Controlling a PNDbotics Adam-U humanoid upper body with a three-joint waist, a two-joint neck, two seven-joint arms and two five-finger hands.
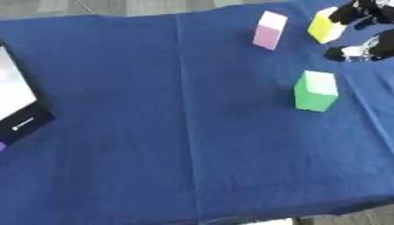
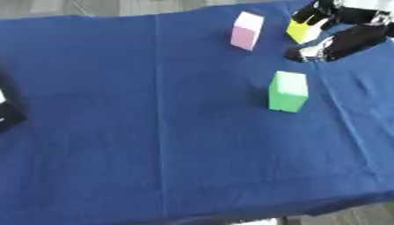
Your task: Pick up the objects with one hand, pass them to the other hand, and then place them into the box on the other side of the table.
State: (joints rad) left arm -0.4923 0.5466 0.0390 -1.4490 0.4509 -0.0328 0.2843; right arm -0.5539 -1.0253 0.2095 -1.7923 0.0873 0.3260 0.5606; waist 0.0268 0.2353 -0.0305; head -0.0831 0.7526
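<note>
1. Blue cloth table cover (image 1: 115, 110) spans the whole work area. Three upright blocks sit on the robot's right half: a pink rectangular block (image 1: 269, 30), a yellow rectangular block (image 1: 326, 26) and, nearer the robot, a green rectangular block (image 1: 316, 90).
2. Right hand (image 2: 338, 39), black with silver joints, comes in from the upper right corner. Fingers (image 2: 311, 15) reach over the top of the yellow block, thumb sits low just beside it: open, no pinch on that block. The block is still on the cloth.
3. My read: first step, picking up on the right so it can be handed to the left.
4. Pink and green stand apart from the hand, untouched, spaced well enough to take one by one.
5. Left hand shows in neither view.
6. A flat black-edged box with a white inside (image 1: 15, 99) lies at the left edge, well apart from the blocks. Likely the drop target.
7. View difference: left eye shows the box's white inside; right eye catches only its dark corner, but shows more of the right hand.
</note>
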